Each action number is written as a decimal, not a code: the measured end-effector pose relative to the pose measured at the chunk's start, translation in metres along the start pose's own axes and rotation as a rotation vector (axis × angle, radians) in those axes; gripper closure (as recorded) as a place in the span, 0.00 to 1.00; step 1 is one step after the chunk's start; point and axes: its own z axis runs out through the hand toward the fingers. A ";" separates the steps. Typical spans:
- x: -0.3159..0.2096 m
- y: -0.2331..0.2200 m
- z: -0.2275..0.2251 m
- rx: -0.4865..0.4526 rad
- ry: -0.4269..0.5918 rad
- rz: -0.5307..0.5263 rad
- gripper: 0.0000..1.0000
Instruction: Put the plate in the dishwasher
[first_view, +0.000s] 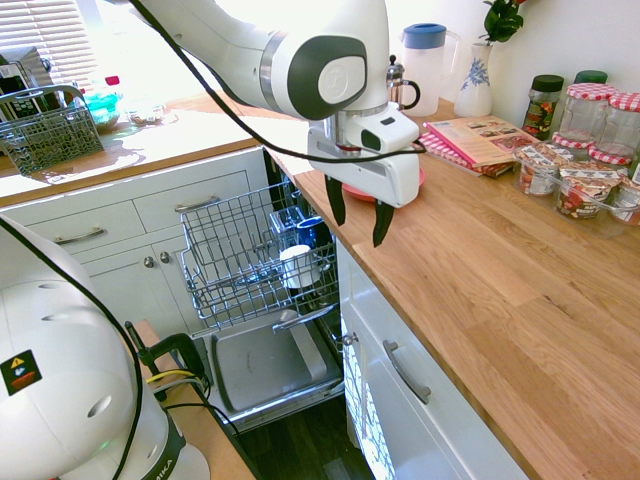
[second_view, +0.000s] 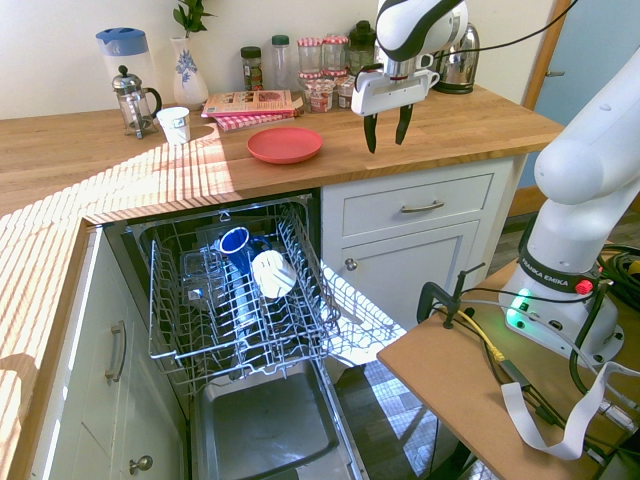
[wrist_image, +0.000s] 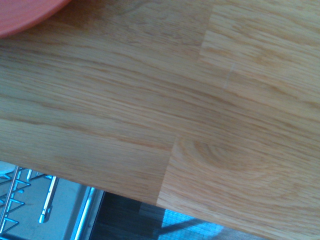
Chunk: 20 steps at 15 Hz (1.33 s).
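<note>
Plate sits untouched near your counter's front edge; gripper hovers beside it, fingers spread, empty. Dishwasher rack's waiting.

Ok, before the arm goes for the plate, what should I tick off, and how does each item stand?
1. gripper open and empty: ok.
2. plate flat on the counter, nothing on it: ok.
3. gripper above the plate: not ok, it hangs beside it.
4. dishwasher door down, rack pulled out: ok.
5. Free slot in the rack for a plate: cannot tell; a blue mug and a white cup sit in it.
</note>
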 end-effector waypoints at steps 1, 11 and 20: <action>0.000 0.000 0.001 0.000 -0.002 0.000 0.00; 0.084 -0.071 0.002 0.273 -0.083 0.013 0.00; 0.124 -0.142 0.046 0.355 -0.187 -0.022 1.00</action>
